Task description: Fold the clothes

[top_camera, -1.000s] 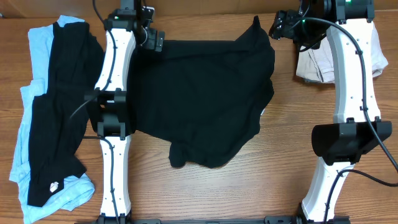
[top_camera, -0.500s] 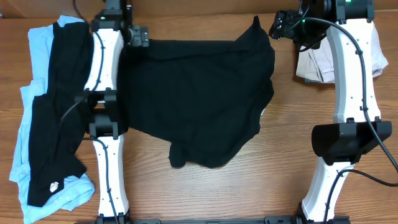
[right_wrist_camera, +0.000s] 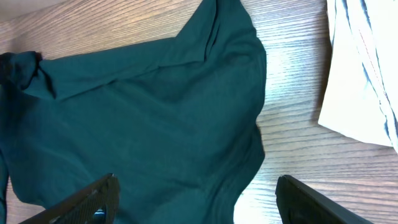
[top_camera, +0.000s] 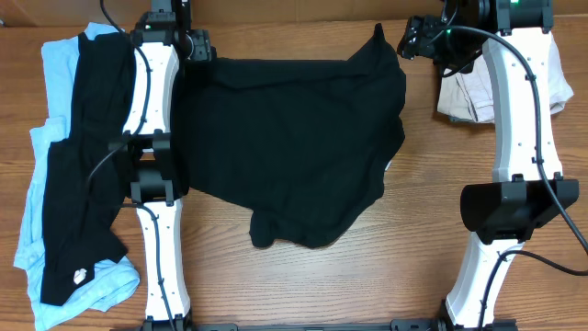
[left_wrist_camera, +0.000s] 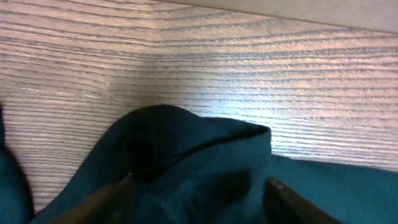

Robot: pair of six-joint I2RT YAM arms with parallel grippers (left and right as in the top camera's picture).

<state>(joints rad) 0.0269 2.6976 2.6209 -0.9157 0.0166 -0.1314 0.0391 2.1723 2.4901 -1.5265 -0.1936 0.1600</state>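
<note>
Poised over one black shirt (top_camera: 294, 138), two hands — left hand (left_wrist_camera: 199, 190), right hand (right_wrist_camera: 196, 183) — gape wide.

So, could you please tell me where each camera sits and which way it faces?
Overhead: above the table, facing straight down on the black shirt; left arm and right arm show.
Left wrist: low over the shirt's far left corner; left tool tips at the bottom edge.
Right wrist: higher, over the shirt's far right part and a pale cloth; right tool tips at the bottom corners.
Shared: all three show the shirt.
</note>
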